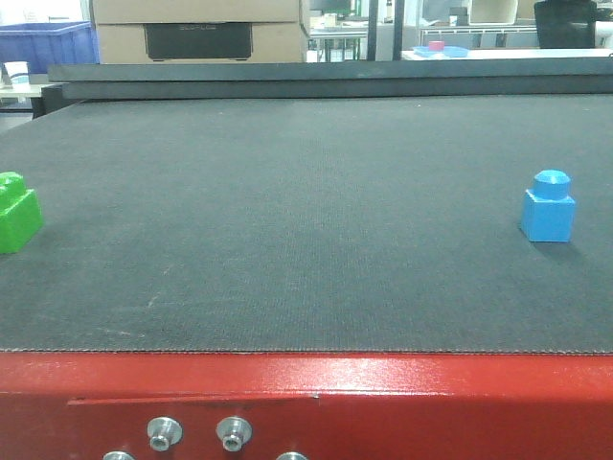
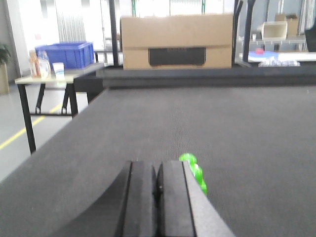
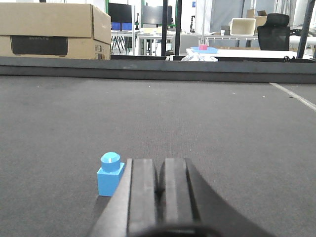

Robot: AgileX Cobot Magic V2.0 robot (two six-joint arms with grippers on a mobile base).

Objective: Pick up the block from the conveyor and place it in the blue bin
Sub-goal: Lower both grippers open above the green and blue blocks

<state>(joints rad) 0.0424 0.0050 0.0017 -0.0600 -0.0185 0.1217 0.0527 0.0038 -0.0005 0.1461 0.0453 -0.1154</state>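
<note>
The conveyor (image 1: 306,220) is a wide dark grey belt on a red frame (image 1: 383,402). A green block (image 1: 17,213) stands at its left edge and a blue block (image 1: 548,207) at its right. In the left wrist view my left gripper (image 2: 157,168) hangs shut and empty over the belt, and the green block (image 2: 193,170) peeks out just beyond its right finger. My right gripper (image 3: 159,165) is also shut and empty, with the blue block (image 3: 110,174) just left of its left finger. The blue bin (image 2: 66,53) stands far back left, off the belt. Neither gripper shows in the front view.
A large cardboard box (image 1: 196,29) sits behind the belt's raised far edge (image 1: 326,79). A small table (image 2: 44,79) with cups and bottles stands off the belt's back left. A white table (image 3: 237,52) with a pink item on a blue tray is at the back right.
</note>
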